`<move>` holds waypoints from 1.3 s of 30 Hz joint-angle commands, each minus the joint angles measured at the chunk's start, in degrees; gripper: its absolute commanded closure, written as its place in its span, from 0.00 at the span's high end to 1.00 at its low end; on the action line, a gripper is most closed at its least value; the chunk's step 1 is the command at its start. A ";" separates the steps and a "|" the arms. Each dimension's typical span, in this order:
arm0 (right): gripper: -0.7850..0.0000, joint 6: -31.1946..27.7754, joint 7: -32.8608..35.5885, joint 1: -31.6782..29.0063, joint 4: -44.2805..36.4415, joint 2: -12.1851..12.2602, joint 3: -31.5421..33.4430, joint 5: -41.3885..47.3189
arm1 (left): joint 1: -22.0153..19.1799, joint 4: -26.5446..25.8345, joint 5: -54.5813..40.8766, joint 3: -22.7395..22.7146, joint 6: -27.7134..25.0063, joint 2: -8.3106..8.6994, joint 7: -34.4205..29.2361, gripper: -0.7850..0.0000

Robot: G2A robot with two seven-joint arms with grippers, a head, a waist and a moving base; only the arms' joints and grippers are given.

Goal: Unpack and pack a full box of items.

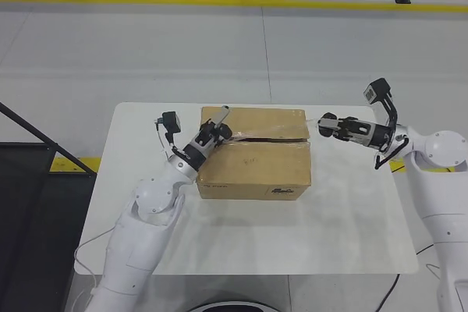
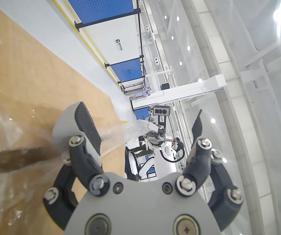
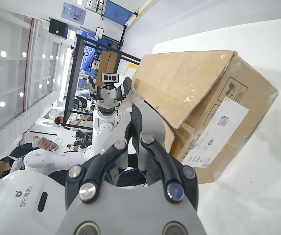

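The box (image 1: 253,165) is sitting mid-counter (image 1: 351,226), with bare counter running along all its edges. My left hand (image 1: 216,119) is hanging wide open, gripping nothing, at the box's left top edge. My right hand (image 1: 325,125), just off its right top edge, is pinching shut on clear tape (image 3: 125,104).

- One cardboard box (image 1: 253,168), pictured on one white counter (image 1: 351,226).
- Two top flaps on that box: a far flap (image 1: 265,121) and a near flap (image 1: 257,160), meeting at a single dark seam.
- Two robot arms, one at each end of the box, each carrying one gripper: the left gripper (image 1: 217,127), jaws spread, and the right gripper (image 1: 325,123), jaws pressed together.
- One strip of clear tape (image 2: 113,134), running from the seam toward the right gripper.
- One white label (image 3: 219,133), seen on the box's end face in the right wrist view.
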 commanded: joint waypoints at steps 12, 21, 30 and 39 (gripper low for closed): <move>0.00 1.92 -2.93 -0.29 0.20 0.16 -1.65 -4.66 | -2.09 4.23 0.70 1.73 0.19 -0.04 0.89 1.00; 0.82 3.53 -3.44 -1.62 -0.15 0.75 -0.82 -5.61 | -2.45 4.97 0.23 2.17 -0.25 0.04 0.52 1.00; 1.00 5.97 -8.81 -3.76 -2.48 1.50 3.47 -1.45 | -2.05 4.68 0.16 2.34 -0.45 0.22 0.14 1.00; 0.27 12.17 -11.75 -5.23 -13.22 1.55 3.24 -0.51 | -2.04 4.10 0.24 3.67 -0.46 0.18 0.20 1.00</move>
